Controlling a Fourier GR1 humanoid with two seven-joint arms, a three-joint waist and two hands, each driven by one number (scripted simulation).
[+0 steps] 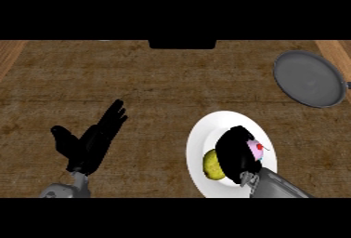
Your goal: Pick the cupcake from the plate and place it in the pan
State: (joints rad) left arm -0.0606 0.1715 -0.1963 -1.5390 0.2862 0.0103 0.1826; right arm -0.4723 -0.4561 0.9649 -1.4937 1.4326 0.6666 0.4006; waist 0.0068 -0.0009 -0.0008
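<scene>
One cupcake (257, 150), frosting upward, clasped by right hand (235, 153).

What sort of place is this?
Most likely a kitchen counter: a wood-grain worktop, a grey pan at its far right, and a white plate holding a pink-frosted cupcake, which the right robot hand curls round.

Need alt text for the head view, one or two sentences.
The right hand curls round a pink-frosted cupcake on a white plate at lower right, beside a yellow-green object. A grey pan sits at upper right; the left hand rests open at left.
</scene>
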